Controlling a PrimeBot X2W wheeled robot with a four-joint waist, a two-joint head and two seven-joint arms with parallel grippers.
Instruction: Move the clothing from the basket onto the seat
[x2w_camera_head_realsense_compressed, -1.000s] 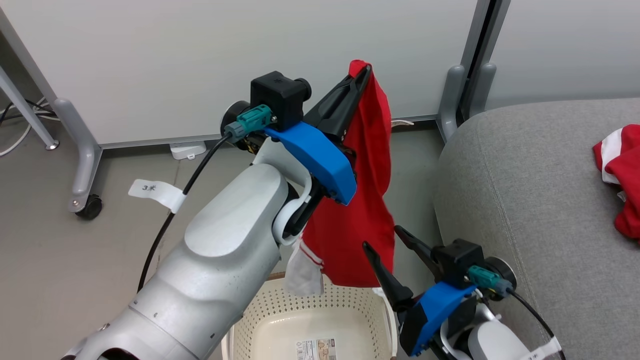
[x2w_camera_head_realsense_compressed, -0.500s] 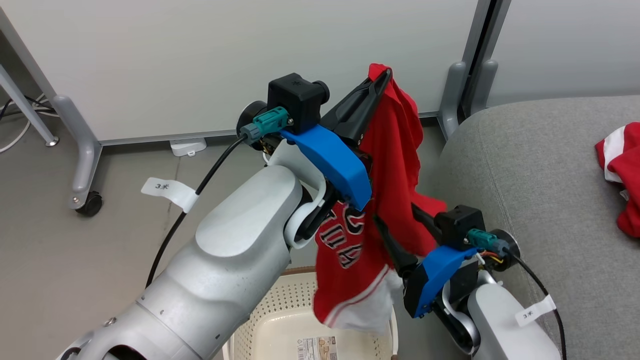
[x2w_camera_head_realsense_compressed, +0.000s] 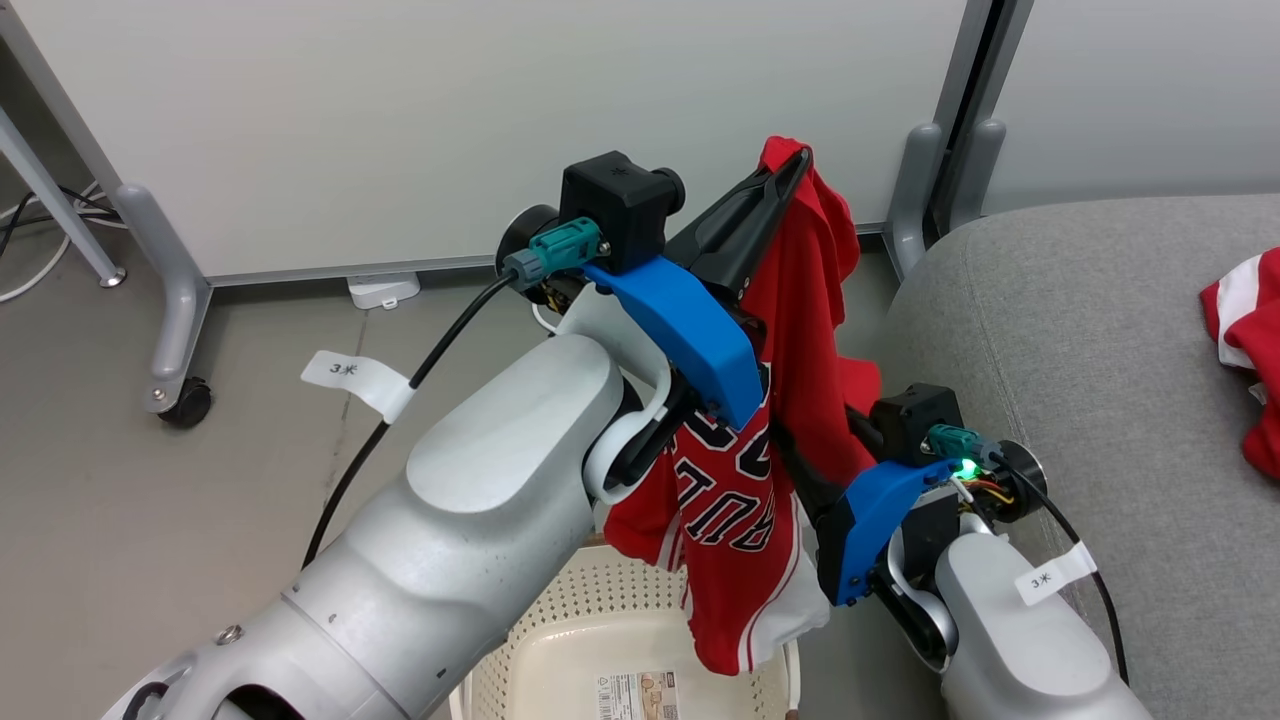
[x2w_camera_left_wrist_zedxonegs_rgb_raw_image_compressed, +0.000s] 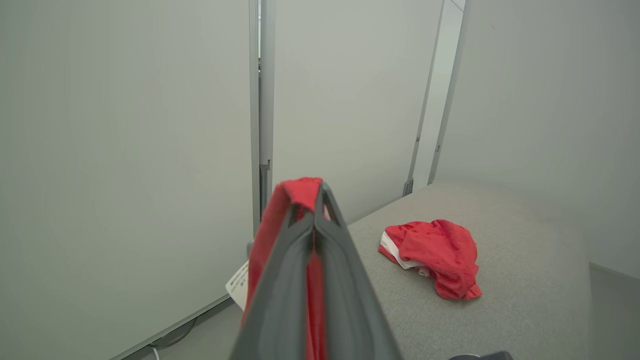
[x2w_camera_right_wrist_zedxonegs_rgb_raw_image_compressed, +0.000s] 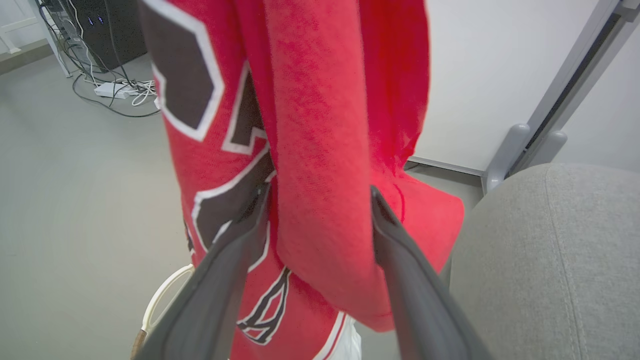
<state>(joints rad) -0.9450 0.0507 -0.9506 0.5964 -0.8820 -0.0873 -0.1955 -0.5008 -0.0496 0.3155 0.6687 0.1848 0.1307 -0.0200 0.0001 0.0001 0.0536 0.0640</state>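
Writing on jersey (x2w_camera_head_realsense_compressed: 800, 300): big black letters with white outlines; folds break them up, so no whole word can be read.
Cable tags: two white tags, one on the left arm's cable (x2w_camera_head_realsense_compressed: 345, 370) and one on the right arm's (x2w_camera_head_realsense_compressed: 1045, 580), each marked "3" with a small character after it.
Basket sticker (x2w_camera_head_realsense_compressed: 640, 695): printed label on the basket floor, too small to read.
Count: two red garments, one basket, one seat, two grippers.
Left gripper (x2w_camera_head_realsense_compressed: 792, 165): fingers pressed together on a top fold of the jersey, holding it up high.
Right gripper (x2w_camera_right_wrist_zedxonegs_rgb_raw_image_compressed: 320, 192): fingers wide apart, one on each side of a hanging fold of the jersey, which fills the gap between them.
Jersey position: hangs in the air from the left gripper, its white-striped hem over the right rim of the basket (x2w_camera_head_realsense_compressed: 545, 625).
Second garment (x2w_camera_left_wrist_zedxonegs_rgb_raw_image_compressed: 435, 250): red with a white panel, lying crumpled on the seat (x2w_camera_head_realsense_compressed: 1080, 350).
Edges: the seat's rounded far left corner is just beside the right gripper.
Open room: bare grey cushion lies between that corner and the second garment; bare floor (x2w_camera_head_realsense_compressed: 150, 520) spreads left of the basket.
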